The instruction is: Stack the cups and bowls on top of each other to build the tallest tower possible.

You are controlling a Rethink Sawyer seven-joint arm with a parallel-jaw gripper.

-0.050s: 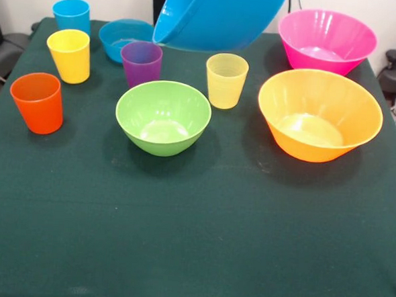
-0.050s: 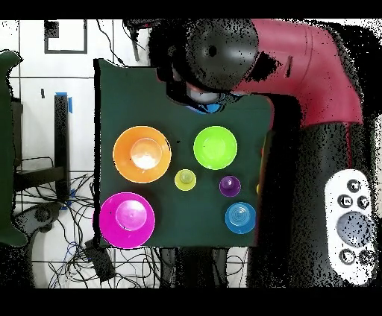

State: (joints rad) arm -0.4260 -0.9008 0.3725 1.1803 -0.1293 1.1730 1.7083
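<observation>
Your medium blue bowl (image 1: 216, 15) is up in the air, tilted, over the worktop's (image 1: 192, 242) near half. Jaws closed on it. No tower yet. Green bowl (image 1: 163, 117), orange-yellow bowl (image 1: 319, 114), pink bowl (image 1: 326, 40), small blue bowl (image 1: 124, 39) and five cups (image 1: 226, 80) all stand apart.

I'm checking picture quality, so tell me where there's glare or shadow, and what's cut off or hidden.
Front view: soft shadows beside the green bowl and orange bowl; bright glare inside both; the lifted blue bowl is cut off by the top edge. Overhead view: the arm hides that bowl almost wholly and covers the table's right side; glare whitens the orange bowl's floor.
</observation>
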